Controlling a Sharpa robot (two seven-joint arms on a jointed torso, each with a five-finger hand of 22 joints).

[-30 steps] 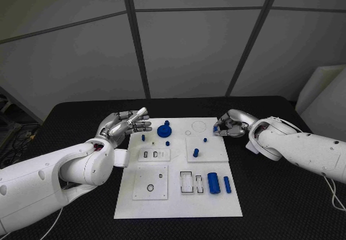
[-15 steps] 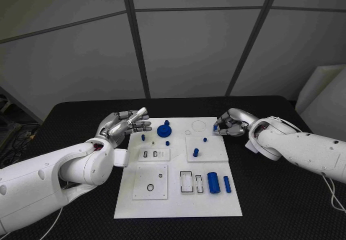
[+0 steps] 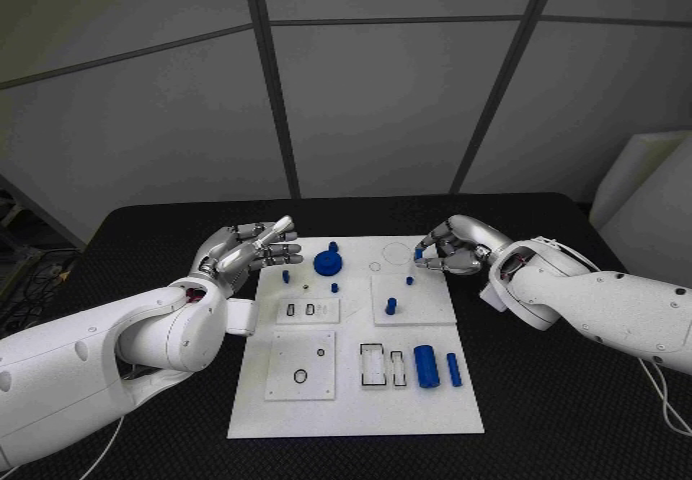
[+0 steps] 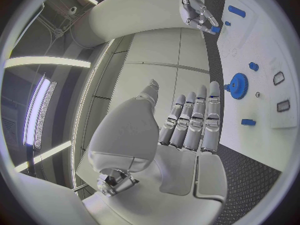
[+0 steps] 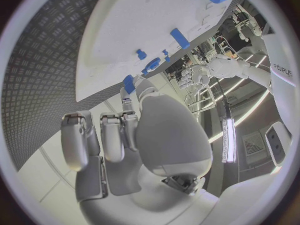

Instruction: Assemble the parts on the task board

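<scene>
Blue is what your right hand point(image 3: 450, 250) carries: a small blue peg point(image 3: 420, 254) pinched at the fingertips, held over the far right part of the white task board point(image 3: 433, 415). It hangs near the thin ring outline point(image 3: 398, 254) printed there, and you are bringing it left, toward the blue gear wheel; which hole it belongs to I cannot tell. In the right wrist view the same small blue peg point(image 5: 129, 84) sits at the tips of the fingers point(image 5: 127, 103), with the board's surface beyond it.

Your left hand point(image 3: 245, 250) holds nothing, fingers extended and slightly apart, at the board's far left edge, probably parked there to keep clear. Just beside it on the board stands the blue toothed gear wheel point(image 3: 329, 263), with smaller blue pieces near it. The large blue cylinder point(image 3: 426, 364) and slim blue rod point(image 3: 454, 369) lie at the near right, beside the empty rectangular slots.
</scene>
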